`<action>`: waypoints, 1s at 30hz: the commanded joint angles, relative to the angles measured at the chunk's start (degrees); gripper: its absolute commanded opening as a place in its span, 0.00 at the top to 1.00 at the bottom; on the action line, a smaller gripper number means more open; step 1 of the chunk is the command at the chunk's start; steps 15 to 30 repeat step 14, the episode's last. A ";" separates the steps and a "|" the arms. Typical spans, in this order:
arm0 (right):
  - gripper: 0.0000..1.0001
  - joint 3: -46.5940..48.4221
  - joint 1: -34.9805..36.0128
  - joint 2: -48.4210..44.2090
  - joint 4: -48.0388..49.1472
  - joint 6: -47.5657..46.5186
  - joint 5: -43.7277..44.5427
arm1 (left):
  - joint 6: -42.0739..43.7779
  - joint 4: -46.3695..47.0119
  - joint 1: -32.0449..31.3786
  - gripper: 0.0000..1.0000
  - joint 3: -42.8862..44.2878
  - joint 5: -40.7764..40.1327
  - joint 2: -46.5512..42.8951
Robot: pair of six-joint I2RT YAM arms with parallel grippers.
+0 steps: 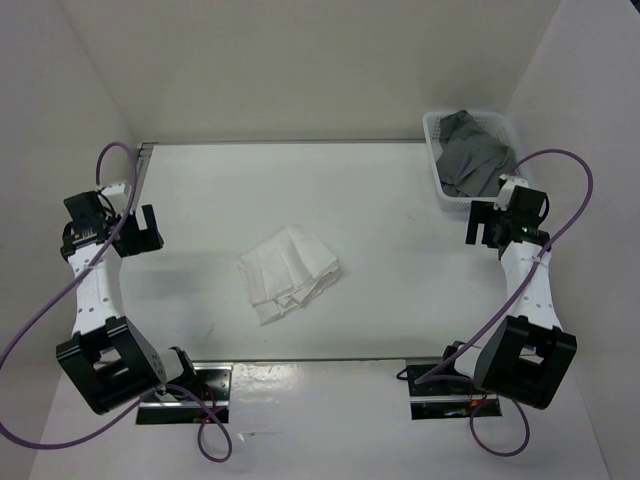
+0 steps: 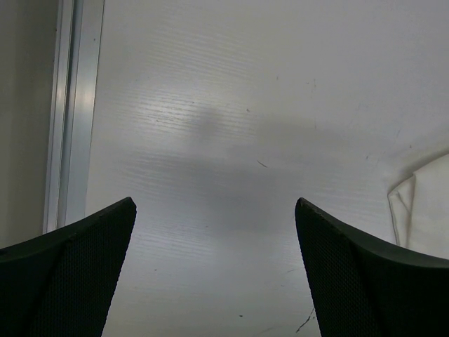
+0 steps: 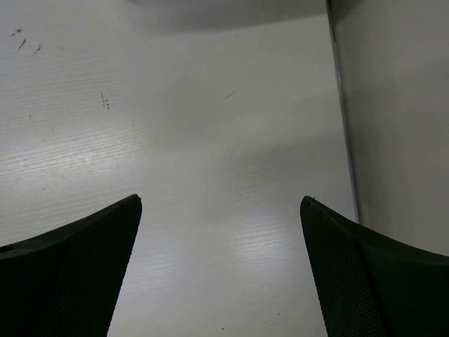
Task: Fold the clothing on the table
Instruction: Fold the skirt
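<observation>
Should either pincer go back in for another fold, I judge the likeliest fault to be a shallow bite. The fabric is thin and pleated, so the fingers could catch only the top layer, peel it off and drag the bundle open. The pleats may also spring the loose edges apart unaided, since nothing weighs them down.

The left pincer [image 1: 148, 232] is spread wide, well to the left of the clothing [image 1: 290, 272]. Its wrist view shows only bare worktop [image 2: 210, 105] between the fingertips. It holds and touches nothing.

The right pincer [image 1: 478, 225] is likewise spread wide and empty, well to the right of the clothing and slightly farther back. Only bare surface lies between its fingers [image 3: 70, 267].

The clothing lies alone on the worktop [image 1: 300, 180] as a compact, lopsided white bundle, its layered edges stepped along the near side. One corner shows at the right edge of the left wrist view [image 2: 428, 203].

Farther right of the clothing and behind it stands a white basket [image 1: 436, 130] holding a dark grey garment [image 1: 472, 155]. The right arm is close beside it and could nudge it on a careless swing.
</observation>
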 commanded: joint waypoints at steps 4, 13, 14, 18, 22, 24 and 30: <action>0.02 -0.39 -0.26 0.07 2.04 -0.91 -2.66 | -0.11 1.42 0.32 0.00 1.04 2.23 0.73; 0.01 -0.39 -0.26 -0.99 0.99 -0.91 -3.80 | 0.41 1.42 0.32 0.00 1.04 3.29 1.26; 0.01 -0.39 -0.26 -0.99 0.99 -0.91 -3.80 | 0.41 1.42 0.32 0.00 1.04 3.29 1.26; 0.01 -0.39 -0.26 -0.99 0.99 -0.91 -3.80 | 0.41 1.42 0.32 0.00 1.04 3.29 1.26; 0.01 -0.39 -0.26 -0.99 0.99 -0.91 -3.80 | 0.41 1.42 0.32 0.00 1.04 3.29 1.26; 0.01 -0.39 -0.26 -0.99 0.99 -0.91 -3.80 | 0.41 1.42 0.32 0.00 1.04 3.29 1.26; 0.01 -0.39 -0.26 -0.99 0.99 -0.91 -3.80 | 0.41 1.42 0.32 0.00 1.04 3.29 1.26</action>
